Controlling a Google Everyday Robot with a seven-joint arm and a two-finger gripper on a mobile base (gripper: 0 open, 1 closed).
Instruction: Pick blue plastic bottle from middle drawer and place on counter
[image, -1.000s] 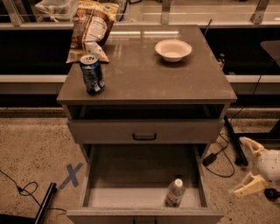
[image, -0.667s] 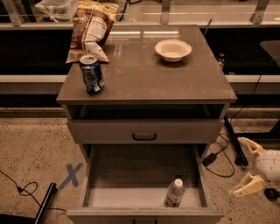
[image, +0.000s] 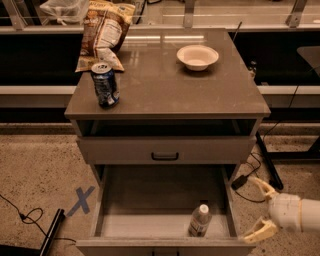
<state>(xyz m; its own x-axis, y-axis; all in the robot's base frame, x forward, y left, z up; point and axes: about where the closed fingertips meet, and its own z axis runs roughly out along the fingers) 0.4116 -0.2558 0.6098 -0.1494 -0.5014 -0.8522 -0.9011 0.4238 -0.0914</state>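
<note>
Clear plastic, white cap: the blue plastic bottle (image: 200, 220) stood low in the frame, front right of the open middle drawer (image: 145, 200), base hidden behind the drawer front. Lower right, the tool (image: 260, 210) hung wide open and empty, arm cut off. A can (image: 105, 84) stood on the table (image: 200, 92).

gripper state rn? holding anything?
Gripper: open, holding nothing. It is to the right of the middle drawer, outside it, apart from the blue plastic bottle standing inside.
</note>
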